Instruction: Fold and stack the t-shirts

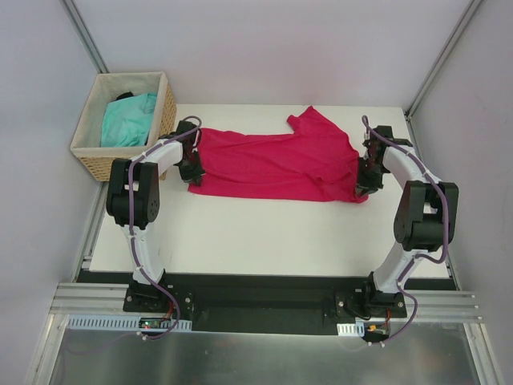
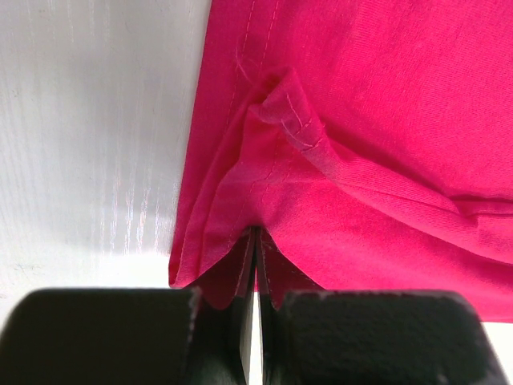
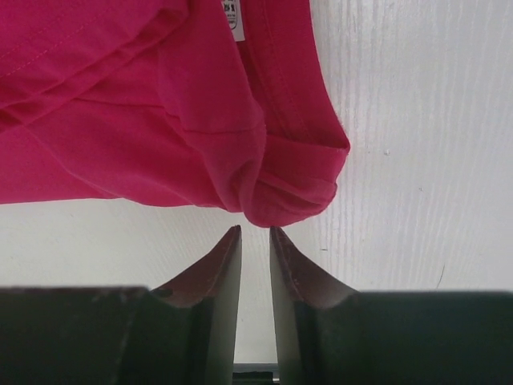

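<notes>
The crimson-pink t-shirt (image 1: 272, 164) lies spread across the white table, one sleeve pointing to the far side. My left gripper (image 1: 192, 172) is at its left edge, shut on a bunched, stitched hem (image 2: 255, 237). My right gripper (image 1: 365, 178) is at the shirt's right end. In the right wrist view its jaws (image 3: 255, 231) stand a narrow gap apart with nothing between them, and a rolled fold of the shirt (image 3: 292, 192) lies just beyond the tips. A white neck label (image 3: 232, 16) shows there. The turquoise t-shirt (image 1: 128, 120) lies crumpled in the basket.
The woven wicker basket (image 1: 164, 100) stands off the table's far left corner, close behind my left arm. Bare white table (image 1: 264, 233) lies between the shirt and the arm bases. Grey walls with metal posts enclose the space on both sides.
</notes>
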Action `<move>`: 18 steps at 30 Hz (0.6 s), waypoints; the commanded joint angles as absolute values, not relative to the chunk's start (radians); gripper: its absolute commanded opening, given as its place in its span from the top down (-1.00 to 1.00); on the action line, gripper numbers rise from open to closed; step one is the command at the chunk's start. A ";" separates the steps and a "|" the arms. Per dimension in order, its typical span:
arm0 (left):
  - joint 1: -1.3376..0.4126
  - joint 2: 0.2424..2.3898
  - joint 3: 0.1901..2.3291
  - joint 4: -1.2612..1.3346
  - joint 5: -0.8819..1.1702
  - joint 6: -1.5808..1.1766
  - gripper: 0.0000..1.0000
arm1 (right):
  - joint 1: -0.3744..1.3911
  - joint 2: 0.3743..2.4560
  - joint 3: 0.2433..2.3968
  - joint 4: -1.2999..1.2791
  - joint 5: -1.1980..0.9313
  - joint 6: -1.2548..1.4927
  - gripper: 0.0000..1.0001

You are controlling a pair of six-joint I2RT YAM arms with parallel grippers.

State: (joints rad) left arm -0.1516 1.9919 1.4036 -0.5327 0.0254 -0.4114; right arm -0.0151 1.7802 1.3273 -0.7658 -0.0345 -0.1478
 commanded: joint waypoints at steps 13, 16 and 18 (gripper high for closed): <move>-0.164 2.028 1.405 -0.548 0.011 -0.414 1.00 | -0.002 1.812 1.324 -0.770 -0.034 -0.170 0.60; -0.164 2.028 1.405 -0.548 0.012 -0.413 1.00 | -0.002 1.825 1.344 -0.773 -0.025 -0.175 0.63; -0.166 2.028 1.408 -0.548 0.014 -0.411 1.00 | -0.003 1.830 1.362 -0.776 -0.020 -0.182 0.80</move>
State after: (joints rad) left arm -0.1516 1.9923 1.4048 -0.5331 0.0254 -0.4110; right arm -0.0086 1.8183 1.3121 -0.7654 -0.0334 -0.1616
